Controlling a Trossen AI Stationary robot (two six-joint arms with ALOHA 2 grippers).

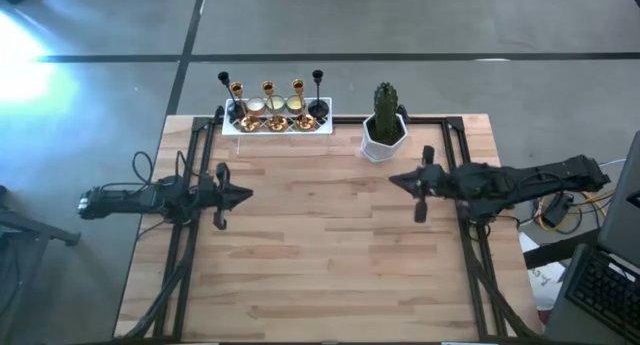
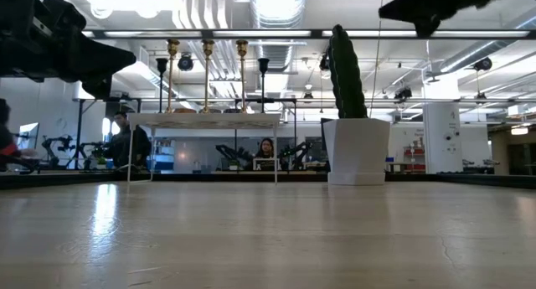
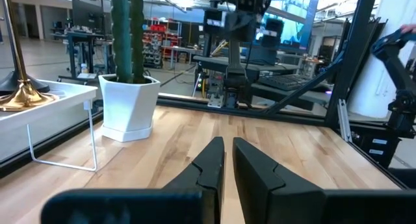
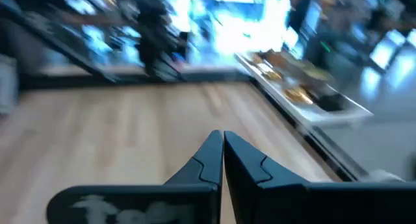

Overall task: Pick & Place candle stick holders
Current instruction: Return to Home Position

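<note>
Left hand [image 3: 227,146]: two dark fingers drawn almost together, with only a thin slit between them. Nothing is held. It hangs above the left side of the tabletop [image 1: 320,275], pointing toward the middle, well apart from everything standing there.

Right hand [image 4: 222,136]: fingers pressed closed tip to tip, with nothing held. It hangs above the right side of the tabletop, pointing toward the left hand, near the cactus [image 1: 385,103] but clear of it.

Tabletop: pale wood planks, with black frame rails running along both sides.

Shelf [image 1: 240,129]: small and white, on thin wire legs. It stands at the far edge of the tabletop, left of centre, and carries all the candle holders [image 1: 268,110].

Gold stemmed holders [image 1: 268,93]: three, upright, in a row along the shelf with their round bases resting on it.

Black stemmed holders [image 1: 317,90]: two, slim and upright, one at each end of the row, outside the gold ones.

Low round cups [image 1: 276,107]: three, cream-gold, on the shelf among the gold stems. Whether they touch their neighbours cannot be told.

Cactus: green and upright in a white pot [image 1: 382,140], which stands on the tabletop just beside the shelf's right end.

Room beyond: a person [image 2: 266,148] sits behind the shelf, and a second person [image 2: 126,142] is farther left.
</note>
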